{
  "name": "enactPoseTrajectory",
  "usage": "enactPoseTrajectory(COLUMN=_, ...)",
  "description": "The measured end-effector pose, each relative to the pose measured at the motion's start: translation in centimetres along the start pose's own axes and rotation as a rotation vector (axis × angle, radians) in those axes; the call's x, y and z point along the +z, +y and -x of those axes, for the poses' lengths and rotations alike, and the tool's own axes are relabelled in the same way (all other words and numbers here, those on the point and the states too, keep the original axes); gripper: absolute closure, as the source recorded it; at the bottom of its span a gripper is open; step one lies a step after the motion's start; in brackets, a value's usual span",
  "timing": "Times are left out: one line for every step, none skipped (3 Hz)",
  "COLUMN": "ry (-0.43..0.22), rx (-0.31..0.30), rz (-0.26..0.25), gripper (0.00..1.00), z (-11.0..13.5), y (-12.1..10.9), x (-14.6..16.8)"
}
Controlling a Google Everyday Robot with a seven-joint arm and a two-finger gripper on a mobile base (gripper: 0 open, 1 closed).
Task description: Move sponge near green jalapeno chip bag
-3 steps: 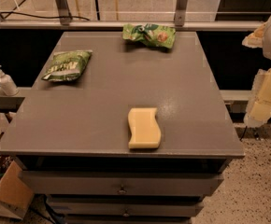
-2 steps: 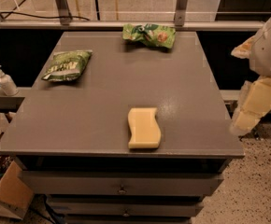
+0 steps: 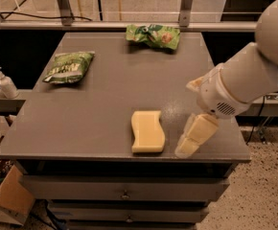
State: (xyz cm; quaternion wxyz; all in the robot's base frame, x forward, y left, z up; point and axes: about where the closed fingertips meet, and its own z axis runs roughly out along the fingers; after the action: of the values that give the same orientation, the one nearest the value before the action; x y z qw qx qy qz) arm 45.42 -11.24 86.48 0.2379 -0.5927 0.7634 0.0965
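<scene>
1. Sponge is lying flat on the grey table, towards the front edge and a bit right of centre. Pale yellow, wavy sides, long side running front to back.
2. Green jalapeno chip bag, the dark olive one with white lettering, sits on the left side of the table, further back. It's well apart from the sponge, with a wide stretch of bare tabletop between them.
3. Another bag, the brighter green bag with an orange-red picture on it, is at the back edge near the middle, crumpled up. Also well apart from the sponge.
4. Gripper hangs down just to the right of the sponge, near the front right part of the table, low over the surface. It's cream-coloured and tilted, with its tip pointing down and to the left. There's a small gap between it and the sponge, so no contact that I can see.
5. The gripper is open. It shows two pale fingers, spread wide apart.
6. White arm comes in from the upper right, big rounded segments, with a vented wrist bit just above the gripper.
7. Off the table on the left there's a white pump bottle on a ledge, and a cardboard box on the floor below.
</scene>
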Motion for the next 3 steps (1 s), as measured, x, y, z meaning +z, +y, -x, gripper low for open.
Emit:
enactPoseTrajectory(ry=-0.09, rx=0.024, rz=0.027, gripper=0.0, z=2.1, y=0.2, x=3.7)
enactPoseTrajectory(ry=-0.149, rx=0.056, rz=0.049, gripper=0.0, z=3.5, y=0.7, x=5.8)
enactPoseTrajectory(ry=-0.163, rx=0.075, rz=0.066, gripper=0.16, z=4.2, y=1.3, x=7.2)
